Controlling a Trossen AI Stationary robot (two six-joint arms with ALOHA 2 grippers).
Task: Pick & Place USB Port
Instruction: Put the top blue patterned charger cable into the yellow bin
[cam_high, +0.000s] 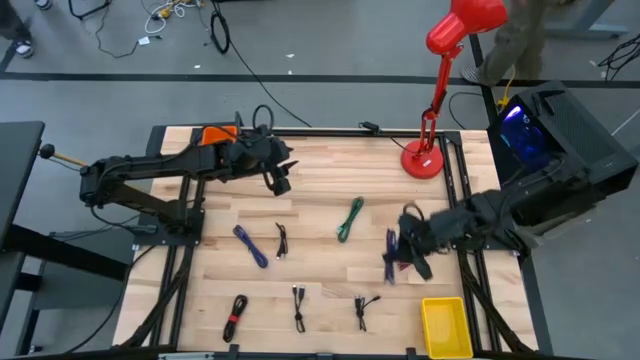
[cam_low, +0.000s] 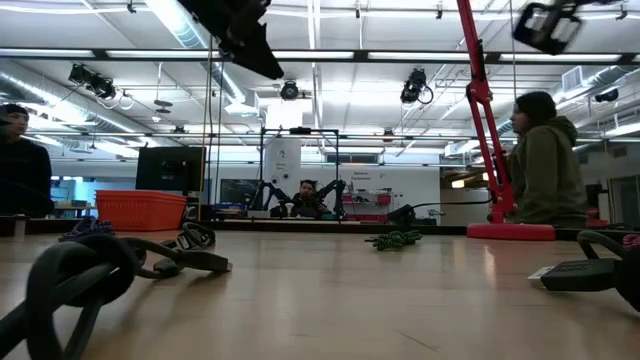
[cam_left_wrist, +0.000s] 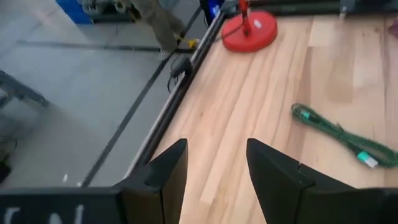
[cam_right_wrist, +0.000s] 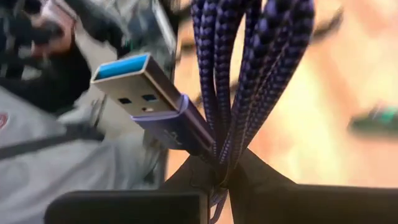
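A purple braided USB cable (cam_right_wrist: 261, 68), folded into a bundle with a blue-tongued plug (cam_right_wrist: 140, 93), sits in my shut right gripper (cam_right_wrist: 225, 177). In the high view that gripper (cam_high: 408, 245) is over the table's right part, the purple cable (cam_high: 390, 256) beside it, just far of a yellow bin (cam_high: 445, 326). My left gripper (cam_left_wrist: 217, 174) is open and holds nothing. It hovers over the far left of the table (cam_high: 280, 176), near the far edge. My right gripper pinches the purple bundle between its two fingers (cam_right_wrist: 261, 180) where several strands are gathered, just behind the plug's purple housing (cam_right_wrist: 205, 146). The strands and the plug stand out beyond the fingertips. Whether any part of the cable touches the table does not show.
A green cable (cam_high: 350, 218), a blue cable (cam_high: 250, 245) and several black cables (cam_high: 298, 305) lie on the wooden table. A red lamp's base (cam_high: 422, 160) stands at the far right, an orange basket (cam_high: 215, 135) at the far left. People stand beyond the table (cam_low: 545, 160).
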